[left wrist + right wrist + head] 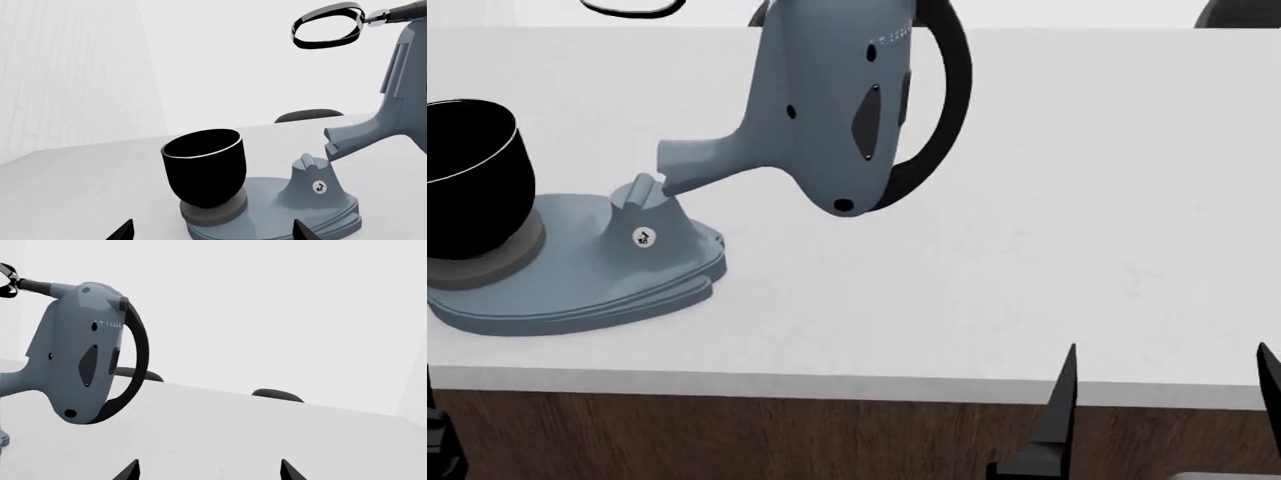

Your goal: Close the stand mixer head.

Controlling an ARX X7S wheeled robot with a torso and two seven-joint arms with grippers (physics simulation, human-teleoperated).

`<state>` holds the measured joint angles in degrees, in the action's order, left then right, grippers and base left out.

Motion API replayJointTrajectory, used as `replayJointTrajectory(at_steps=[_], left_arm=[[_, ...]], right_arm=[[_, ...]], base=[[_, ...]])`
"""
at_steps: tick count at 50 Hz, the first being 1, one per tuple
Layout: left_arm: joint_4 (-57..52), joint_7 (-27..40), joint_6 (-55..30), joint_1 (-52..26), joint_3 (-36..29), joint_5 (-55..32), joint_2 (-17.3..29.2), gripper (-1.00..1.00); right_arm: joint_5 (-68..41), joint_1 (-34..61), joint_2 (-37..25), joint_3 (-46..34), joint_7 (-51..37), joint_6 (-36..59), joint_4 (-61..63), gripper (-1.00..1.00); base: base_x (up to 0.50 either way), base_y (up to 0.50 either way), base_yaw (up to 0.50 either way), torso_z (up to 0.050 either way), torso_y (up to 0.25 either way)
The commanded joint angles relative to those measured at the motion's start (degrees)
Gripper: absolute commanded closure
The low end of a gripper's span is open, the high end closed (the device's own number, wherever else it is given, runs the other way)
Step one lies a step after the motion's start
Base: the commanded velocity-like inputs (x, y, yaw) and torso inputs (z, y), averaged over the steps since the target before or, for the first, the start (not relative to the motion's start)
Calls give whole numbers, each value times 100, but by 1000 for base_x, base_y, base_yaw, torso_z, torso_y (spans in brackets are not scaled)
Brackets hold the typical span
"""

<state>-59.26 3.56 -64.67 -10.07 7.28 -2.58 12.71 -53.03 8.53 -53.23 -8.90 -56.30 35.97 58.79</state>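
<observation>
The stand mixer head [827, 110] is blue-grey with a black curved back band. It is tilted up and back on its narrow hinge neck, above the white counter. Its black wire whisk [327, 25] points sideways to the left. The head also shows in the right wrist view [80, 360] and the left wrist view [400, 95]. The black bowl [203, 167] stands on the flat base plate [574, 295]. My left gripper [213, 232] is open and empty, low in front of the bowl and base. My right gripper [210, 471] is open and empty; in the head view [1168, 400] it is near the counter's front edge, right of the mixer.
The white counter [1028, 250] has a wooden front face [827, 440]. Dark rounded chair backs [277, 395] show beyond its far edge. A small silver knob [645, 237] sits on the base pedestal.
</observation>
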Motion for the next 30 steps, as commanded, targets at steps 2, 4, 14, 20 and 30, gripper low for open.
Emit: replayJointTrajectory(at_steps=[2,4,14,20,30], left_arm=[[8,-200,88,51,42,-46,29,-100],[-54,-200,-12,14,87,-87,57,-100],[-66,2295,279,88,349,-3143,1496,-100],[-46,2857,442,95,319,-3779,1865,-100],[-51,3203,563,108,293,-4161,2131,-100]], right_arm=[[-4,-103,-91,-18,-63,-123,-105,-100],[-33,-46,-91,-44,-82,-101,-79,-100],[-198,199,-199,-196,-194,-77,77,-100],[-152,184,-342,-313,-291,-283,74,-100],[-190,190,-515,-431,-407,-523,73,-100]], base=[[447,0,0,0,0],[445,0,0,0,0],[383,71,0,0,0],[435,141,0,0,0],[472,249,0,0,2]])
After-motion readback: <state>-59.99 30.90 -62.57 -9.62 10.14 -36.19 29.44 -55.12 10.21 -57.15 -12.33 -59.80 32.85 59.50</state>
